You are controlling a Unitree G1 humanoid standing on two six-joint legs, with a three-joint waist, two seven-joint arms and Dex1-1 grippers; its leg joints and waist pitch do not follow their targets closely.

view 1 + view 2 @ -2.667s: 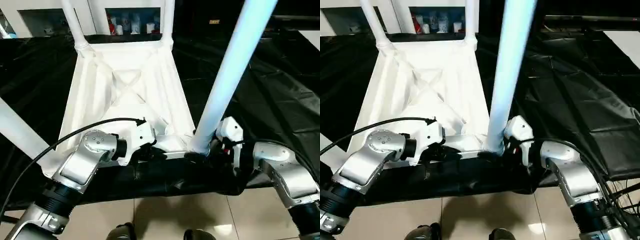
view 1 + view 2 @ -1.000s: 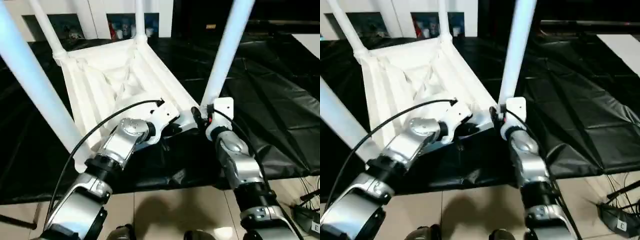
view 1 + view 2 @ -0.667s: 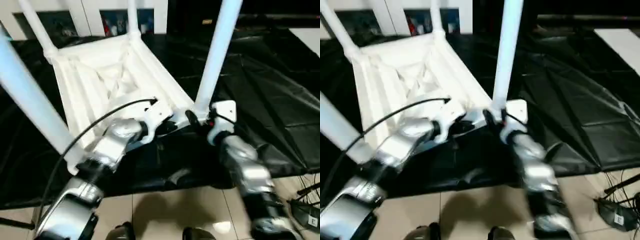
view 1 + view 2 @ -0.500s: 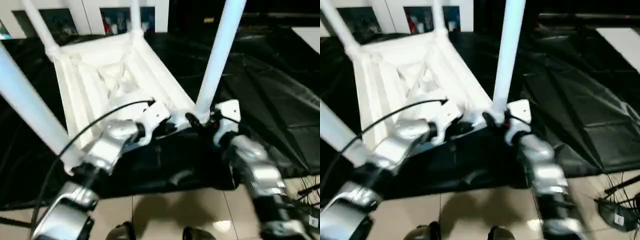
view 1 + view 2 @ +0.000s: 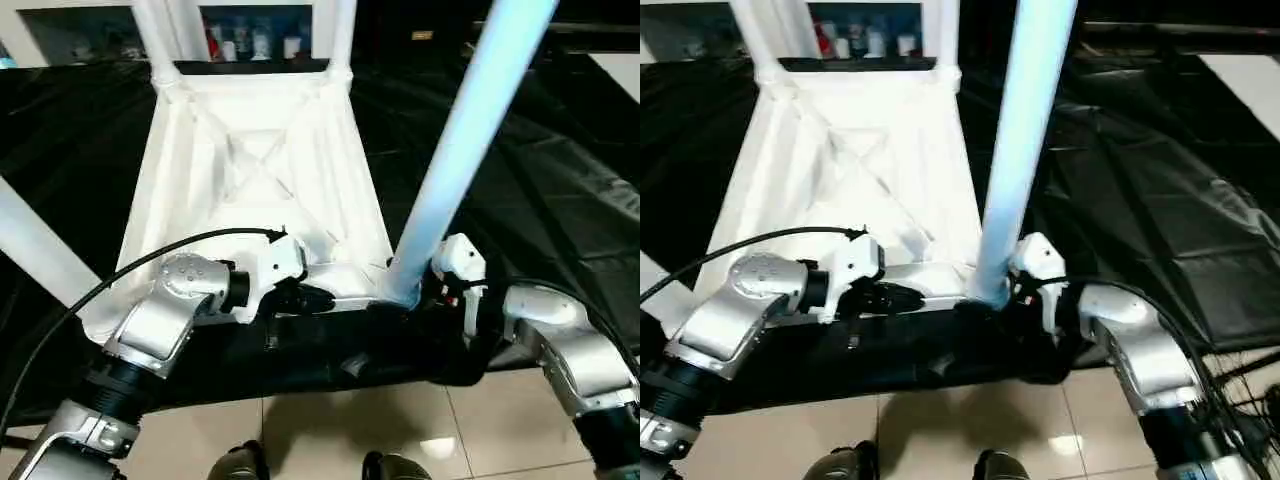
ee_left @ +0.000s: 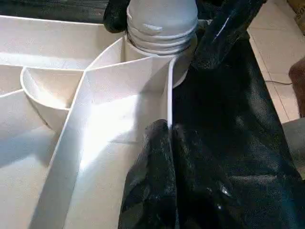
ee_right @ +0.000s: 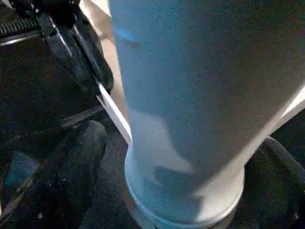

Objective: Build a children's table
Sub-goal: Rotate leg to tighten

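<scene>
My right gripper (image 7: 181,162) clamps the long white tapered tube leg (image 5: 455,165) at its socket; my left gripper (image 6: 164,157) pinches the white ribbed plastic tabletop's (image 5: 260,170) near rim.

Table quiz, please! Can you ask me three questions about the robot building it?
1. True or false: the table top lies ribbed side up.
2. How many legs rise from it? A two, B three, C four.
3. Which gripper's jaws hold the near right leg at its base?
Key: 1 true; 2 C; 3 the right gripper.
</scene>
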